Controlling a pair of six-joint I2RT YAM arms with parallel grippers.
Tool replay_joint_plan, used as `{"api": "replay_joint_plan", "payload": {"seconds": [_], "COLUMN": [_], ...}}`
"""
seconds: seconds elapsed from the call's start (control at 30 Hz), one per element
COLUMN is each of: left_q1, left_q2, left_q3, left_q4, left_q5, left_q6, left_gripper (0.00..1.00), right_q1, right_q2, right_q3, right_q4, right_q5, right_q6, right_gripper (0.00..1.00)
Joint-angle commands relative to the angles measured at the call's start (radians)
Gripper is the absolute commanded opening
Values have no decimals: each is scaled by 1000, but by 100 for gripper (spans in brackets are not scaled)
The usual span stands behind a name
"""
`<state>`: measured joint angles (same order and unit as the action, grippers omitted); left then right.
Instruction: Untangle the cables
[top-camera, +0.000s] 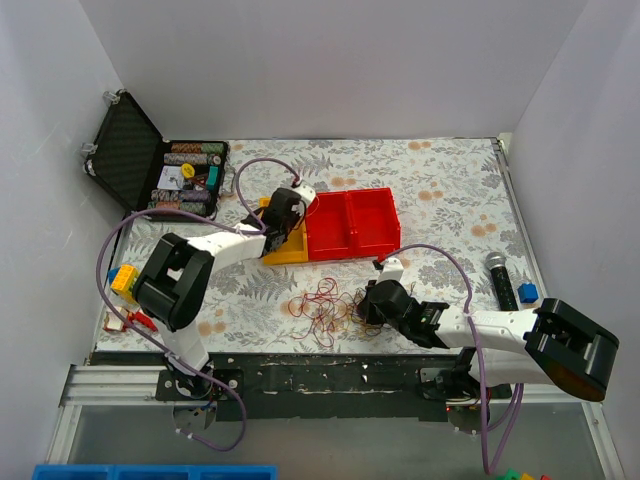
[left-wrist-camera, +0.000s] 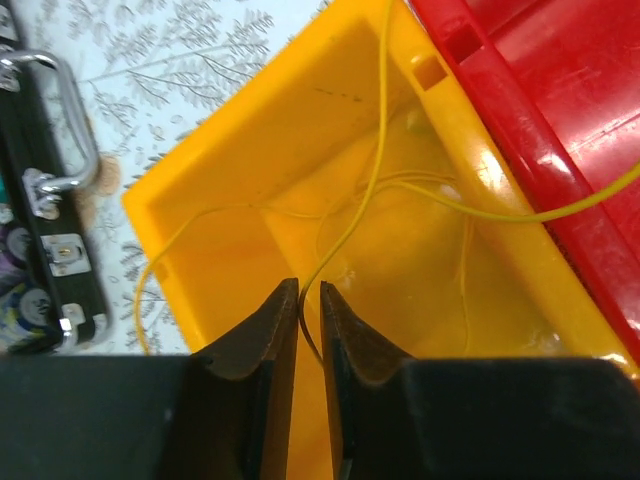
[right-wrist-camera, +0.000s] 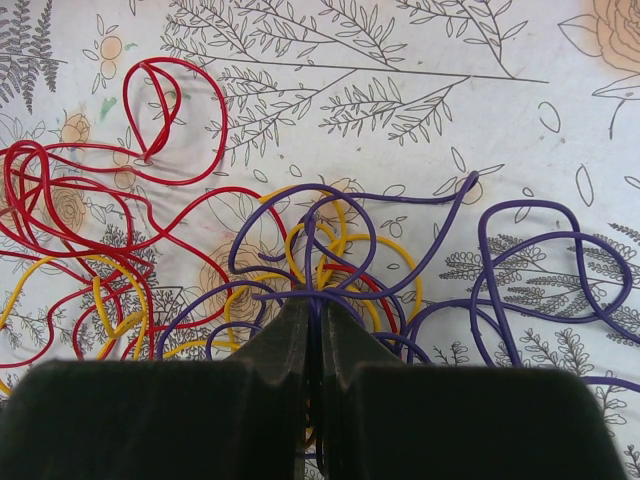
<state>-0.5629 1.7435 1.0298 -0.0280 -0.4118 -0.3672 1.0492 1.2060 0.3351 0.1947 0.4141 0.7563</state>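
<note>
L gripper (left-wrist-camera: 308, 290) is over the yellow bin (left-wrist-camera: 230, 150), just left of centre, jaws pinched on a thin yellow wire (left-wrist-camera: 375, 150). R gripper (right-wrist-camera: 320, 305) is low at the near side, jaws clamped on a purple wire (right-wrist-camera: 466, 185). The cables (top-camera: 320, 305) lie tangled on the counter (top-camera: 450, 190), just left of it.

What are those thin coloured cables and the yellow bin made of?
The cables: probably wire in a smooth plastic coating; they hold springy loops and look slightly glossy. The yellow bin: likely hard moulded plastic, shiny, with bright reflections on its walls.
</note>
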Motion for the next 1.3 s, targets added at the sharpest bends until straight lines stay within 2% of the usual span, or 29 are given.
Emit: {"api": "replay_joint_plan", "payload": {"seconds": [0.0,0.07,0.17,0.27,0.37,0.53,0.7,0.8,0.97,1.27], "left_q1": [15,30,44,49,51,52,49,40,34,34], "left_q2": [11,-1,-48,-116,-182,-242,-164,-49,86,70], "left_q3": [68,82,107,121,141,171,243,317,389,331], "left_q4": [-81,-114,-174,-217,-269,-277,-245,-237,-196,-92], "left_q5": [37,80,154,252,346,450,533,512,389,314], "left_q6": [-91,-128,-153,-153,-131,-108,-171,-209,-236,-213], "left_gripper": [17,25,50,66,74,75,73,71,66,48], "right_q1": [5,5,5,5,5,5,5,5,5,5], "right_q2": [17,12,9,15,23,29,43,44,38,63], "right_q3": [-44,-45,-47,-45,-39,-34,-30,-27,-30,-31], "right_q4": [-83,-86,-87,-86,-84,-78,-74,-78,-80,-60], "right_q5": [-24,-21,-23,-23,-23,-23,-23,-18,-12,-29], "right_q6": [6,6,6,8,6,6,5,2,0,6], "right_gripper": [1,1,1,1,1,1,1,1,1,1]}}
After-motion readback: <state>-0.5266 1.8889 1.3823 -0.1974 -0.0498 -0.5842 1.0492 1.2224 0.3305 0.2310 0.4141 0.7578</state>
